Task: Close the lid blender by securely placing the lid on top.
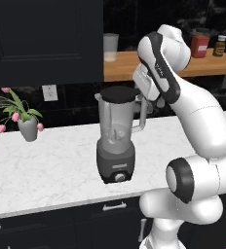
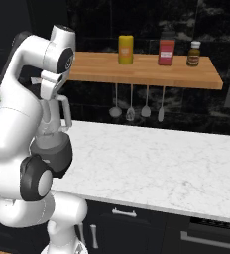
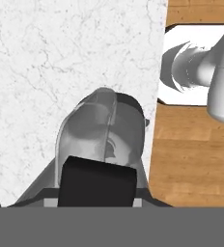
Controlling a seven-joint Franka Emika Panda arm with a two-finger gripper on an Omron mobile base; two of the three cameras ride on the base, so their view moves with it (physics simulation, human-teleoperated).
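One white marble counter (image 1: 47,165), dark cabinets (image 1: 42,39).

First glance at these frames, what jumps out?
The big white arm dominates, bent over the marble counter with its hand by the top of the blender's jar. The blender stands mid-counter, translucent jar on a dark base, with the black lid held in the gripper just over the jar's mouth. Behind it, a wooden shelf carries jars and bottles, and pink tulips in a vase stand at the counter's left.
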